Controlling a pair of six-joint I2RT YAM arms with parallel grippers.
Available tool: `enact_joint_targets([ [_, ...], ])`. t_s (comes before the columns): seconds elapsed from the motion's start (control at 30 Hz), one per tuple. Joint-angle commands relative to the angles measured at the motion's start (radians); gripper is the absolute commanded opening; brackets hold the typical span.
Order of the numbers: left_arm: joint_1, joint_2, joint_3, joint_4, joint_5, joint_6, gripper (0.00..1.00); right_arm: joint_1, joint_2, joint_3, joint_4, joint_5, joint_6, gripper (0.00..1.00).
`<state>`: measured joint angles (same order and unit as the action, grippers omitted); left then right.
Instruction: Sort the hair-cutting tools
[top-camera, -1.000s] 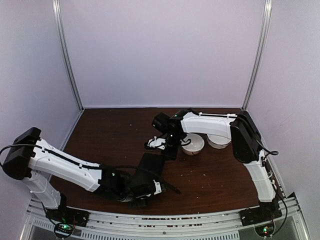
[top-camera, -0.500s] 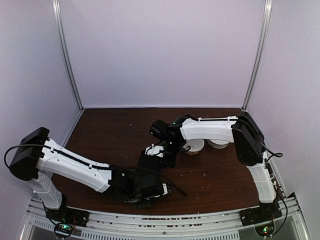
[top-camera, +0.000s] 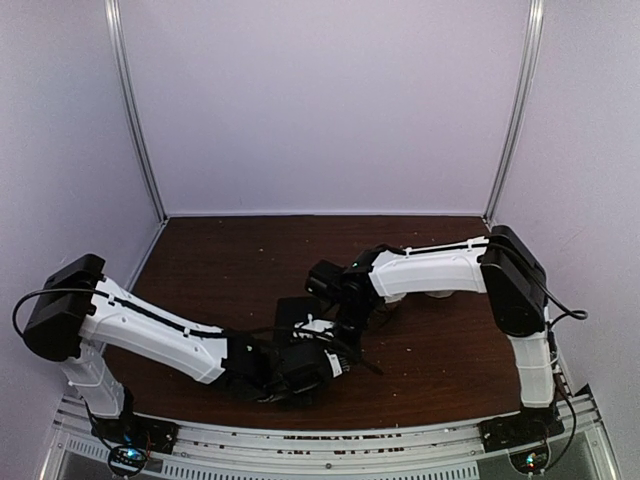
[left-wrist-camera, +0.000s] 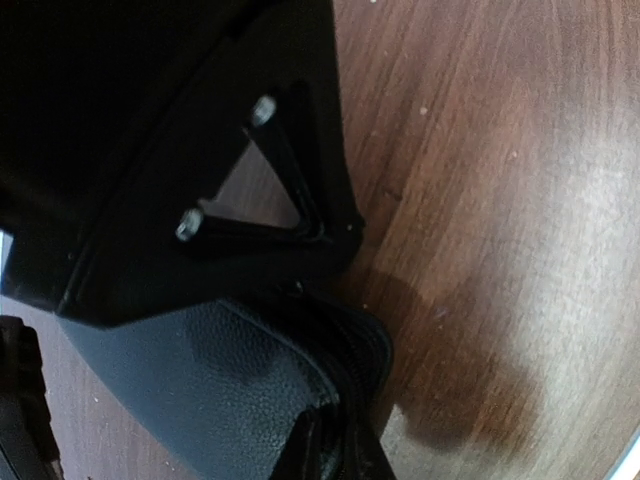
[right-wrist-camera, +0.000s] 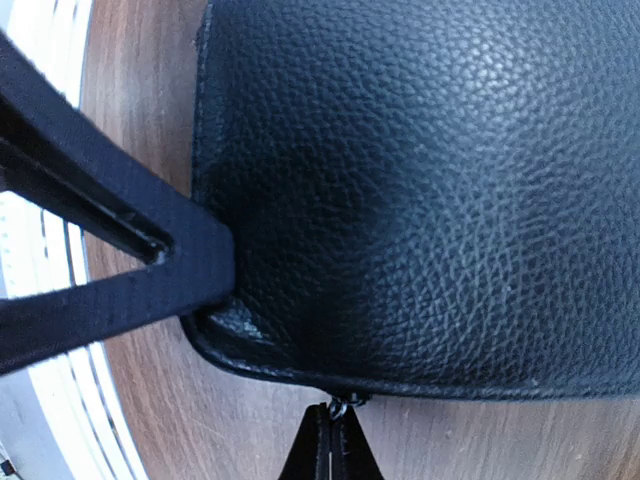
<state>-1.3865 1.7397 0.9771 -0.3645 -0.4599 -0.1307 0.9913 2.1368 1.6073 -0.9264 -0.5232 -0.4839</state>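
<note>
surf: table (top-camera: 210, 265), dk brown wood, pale specks | on it: black case (top-camera: 292, 312), flat, nr front-centre

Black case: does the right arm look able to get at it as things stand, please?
Probably yes. The right gripper is down at the black case, whose leather fills the right wrist view, and its shut jaws sit at the zipped edge with the small zip pull between.

One flat black rectangular pebbled-leather case (right-wrist-camera: 420, 180) lying on a dark brown wood-grain tabletop (top-camera: 220, 260) flecked with pale crumbs, stitched rim showing, possibly a small zip pull (right-wrist-camera: 336, 404) at one edge; pale lilac walls (top-camera: 320, 100) and silver metal corner posts (top-camera: 135, 120) behind.
</note>
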Motion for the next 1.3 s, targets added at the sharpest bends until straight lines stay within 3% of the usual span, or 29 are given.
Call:
enact_joint_targets([
  [0.0,0.043,0.045,0.019,0.084,-0.055,-0.042,0.04,0.003,-0.060,-0.022,-0.077,-0.052,0.010,0.00],
  [0.1,0.029,0.018,0.014,0.091,-0.050,-0.038,0.22,-0.016,-0.049,-0.014,-0.090,0.031,0.007,0.00],
  [0.2,0.003,-0.039,-0.023,0.090,-0.063,-0.027,0.33,-0.052,-0.054,-0.030,-0.081,0.098,0.019,0.00],
  [0.37,-0.006,-0.152,-0.095,0.093,-0.057,-0.047,0.37,-0.108,-0.049,-0.007,-0.043,0.273,0.036,0.00],
  [0.53,0.027,-0.227,-0.142,0.079,-0.122,-0.117,0.44,-0.137,0.054,0.159,-0.023,0.476,0.055,0.00],
  [0.7,0.204,-0.290,-0.157,0.088,0.018,-0.236,0.52,-0.130,0.150,0.317,-0.071,0.444,0.054,0.00],
  [0.87,0.347,-0.328,-0.161,0.165,0.179,-0.220,0.56,-0.110,0.153,0.309,-0.050,0.391,0.021,0.00],
  [1.07,0.598,-0.313,-0.202,0.247,0.320,-0.278,0.57,-0.076,0.180,0.320,-0.013,0.410,-0.005,0.00],
  [1.27,0.794,-0.215,-0.197,0.346,0.567,-0.336,0.59,-0.063,0.193,0.333,-0.016,0.410,-0.007,0.00],
])
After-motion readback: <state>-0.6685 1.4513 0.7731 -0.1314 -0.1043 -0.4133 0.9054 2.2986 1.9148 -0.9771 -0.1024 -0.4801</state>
